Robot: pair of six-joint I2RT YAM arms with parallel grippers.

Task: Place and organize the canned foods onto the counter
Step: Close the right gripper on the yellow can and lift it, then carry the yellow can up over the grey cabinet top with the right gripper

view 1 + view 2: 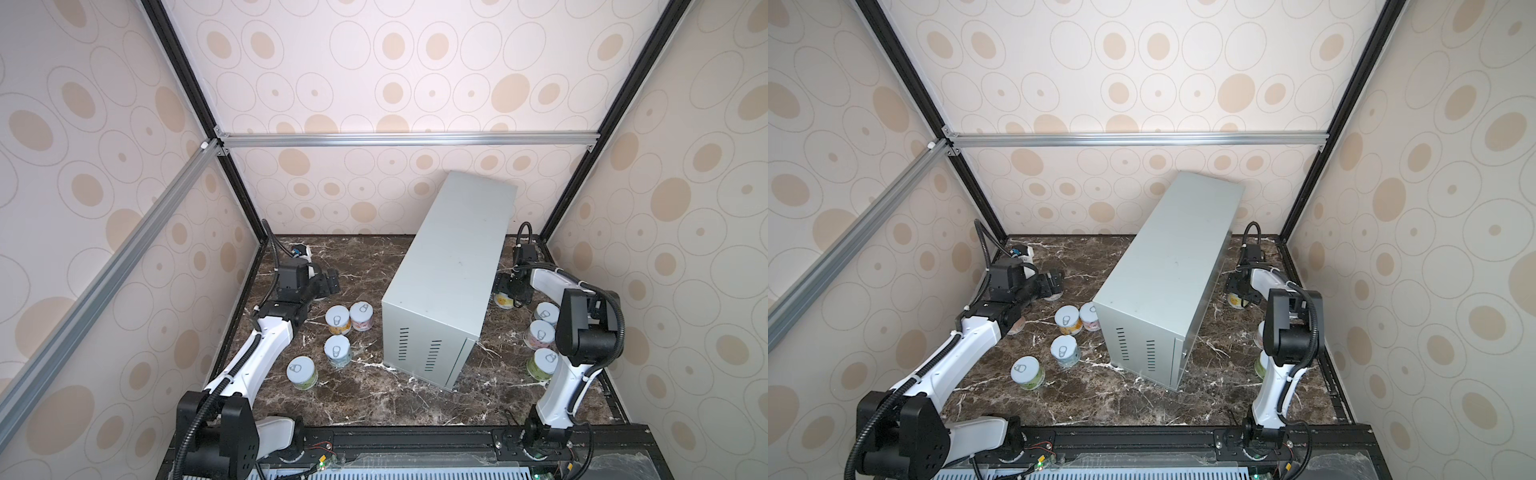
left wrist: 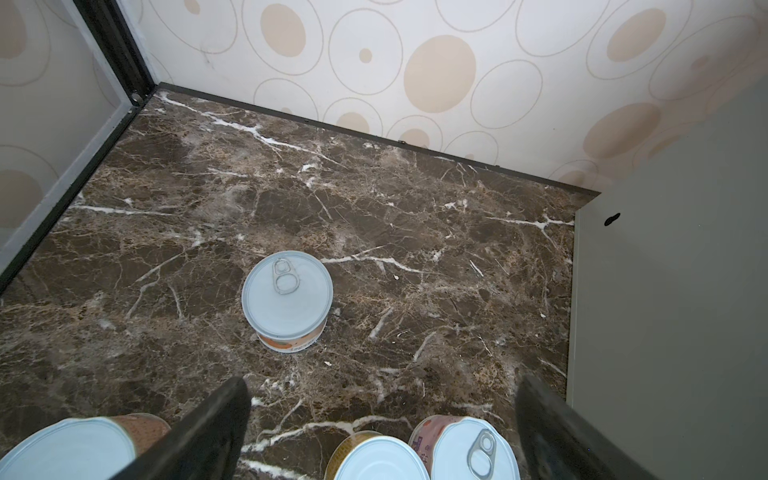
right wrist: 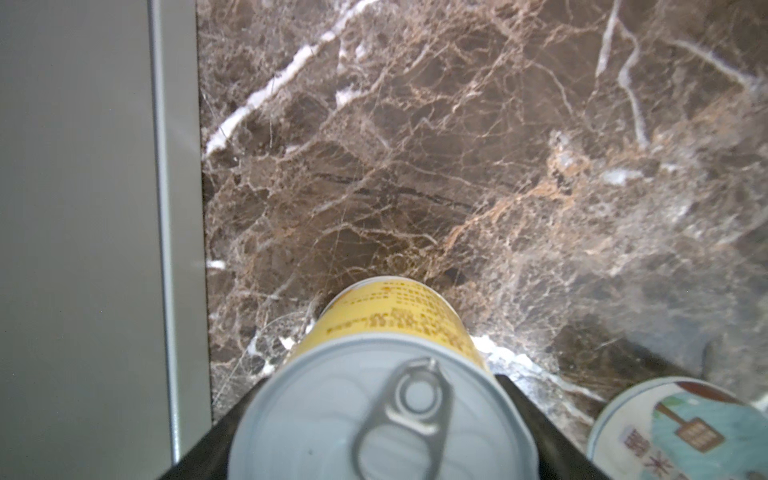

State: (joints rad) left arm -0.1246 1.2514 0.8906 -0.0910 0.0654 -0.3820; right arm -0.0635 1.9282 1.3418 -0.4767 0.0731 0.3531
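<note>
My right gripper [image 3: 374, 395] straddles the short yellow-labelled can with a silver pull-tab lid [image 3: 386, 328], one black finger on each side. I cannot tell whether they press it. The can stands on the dark brown marble surface [image 1: 374, 399], just beside the tall pale-grey metal box counter [image 1: 449, 257]. Its small print is too blurred to read. The neighbouring pale-labelled can [image 3: 681, 432] carries East Asian characters. My left gripper [image 2: 382, 380] is spread wide, with an orange-labelled can [image 2: 287, 299] ahead of it.

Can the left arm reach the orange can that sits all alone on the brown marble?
Probably yes. The left claw is wide open and aimed at the orange can, with only bare marble between them and nothing in the way.
</note>
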